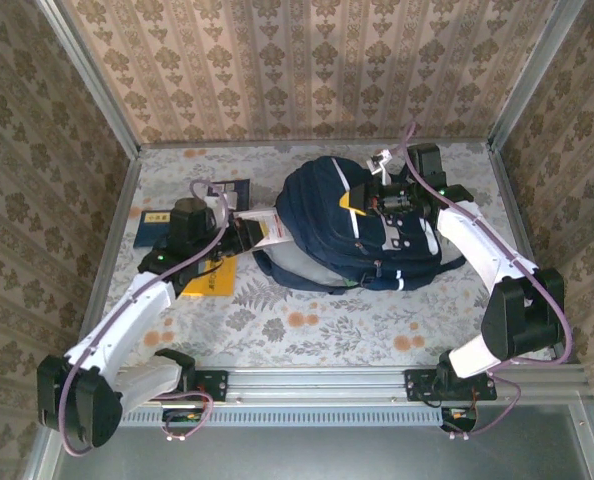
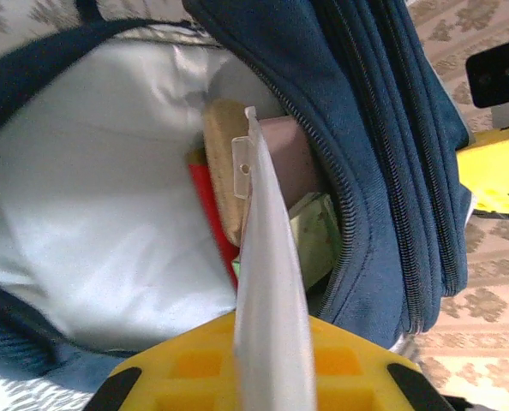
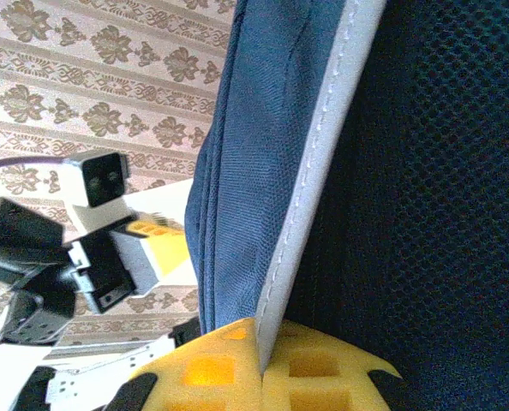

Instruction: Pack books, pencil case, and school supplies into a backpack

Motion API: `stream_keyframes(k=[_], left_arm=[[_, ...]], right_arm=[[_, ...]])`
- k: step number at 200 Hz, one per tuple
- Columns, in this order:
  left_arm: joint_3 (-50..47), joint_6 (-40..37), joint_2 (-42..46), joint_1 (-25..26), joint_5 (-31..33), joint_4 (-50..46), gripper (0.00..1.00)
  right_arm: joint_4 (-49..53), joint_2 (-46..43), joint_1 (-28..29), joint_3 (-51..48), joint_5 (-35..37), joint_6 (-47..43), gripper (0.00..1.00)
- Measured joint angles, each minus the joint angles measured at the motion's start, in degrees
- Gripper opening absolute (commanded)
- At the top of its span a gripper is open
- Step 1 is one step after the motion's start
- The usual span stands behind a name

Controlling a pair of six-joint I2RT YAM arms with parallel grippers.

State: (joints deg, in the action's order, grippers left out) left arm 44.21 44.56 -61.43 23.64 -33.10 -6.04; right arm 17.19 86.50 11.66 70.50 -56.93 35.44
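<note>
Jaws on both arms are closed on a load. I read the left gripper (image 2: 272, 377) clamped on a white packet (image 2: 267, 282) at the mouth of the backpack (image 2: 383, 128), and the right gripper (image 3: 261, 368) pinching its piped edge. The backpack lies mid-table, with three books (image 1: 212, 280) to its left. A floral cloth covers the table (image 1: 327, 330). Patterned wallpaper (image 1: 307, 60) encloses three sides.

The left arm (image 1: 127, 320) covers parts of the books (image 1: 213, 280); cover print is too small to read. In the left wrist view, the white packet (image 2: 272, 342) is blurred, runs off the bottom edge and hides part of the red packet (image 2: 208, 204) and green pad (image 2: 319, 233). The backpack (image 3: 426, 171) exceeds the right wrist frame at top and right
</note>
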Motion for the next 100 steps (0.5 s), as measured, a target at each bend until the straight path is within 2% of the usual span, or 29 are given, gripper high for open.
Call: stream_keyframes(k=[48,100], left_arm=[[-3.63,6.21,-5.22,1.46,-6.29,10.32,0.00],[-3.74,9.27,-10.86,2.23,-9.11,18.58,0.00]], right_arm=[[-0.76,-0.04,-0.24,0.00,-1.03,0.83,0.00],[-0.79,-0.22,-0.50,-0.02,-1.29,0.83,0.00]])
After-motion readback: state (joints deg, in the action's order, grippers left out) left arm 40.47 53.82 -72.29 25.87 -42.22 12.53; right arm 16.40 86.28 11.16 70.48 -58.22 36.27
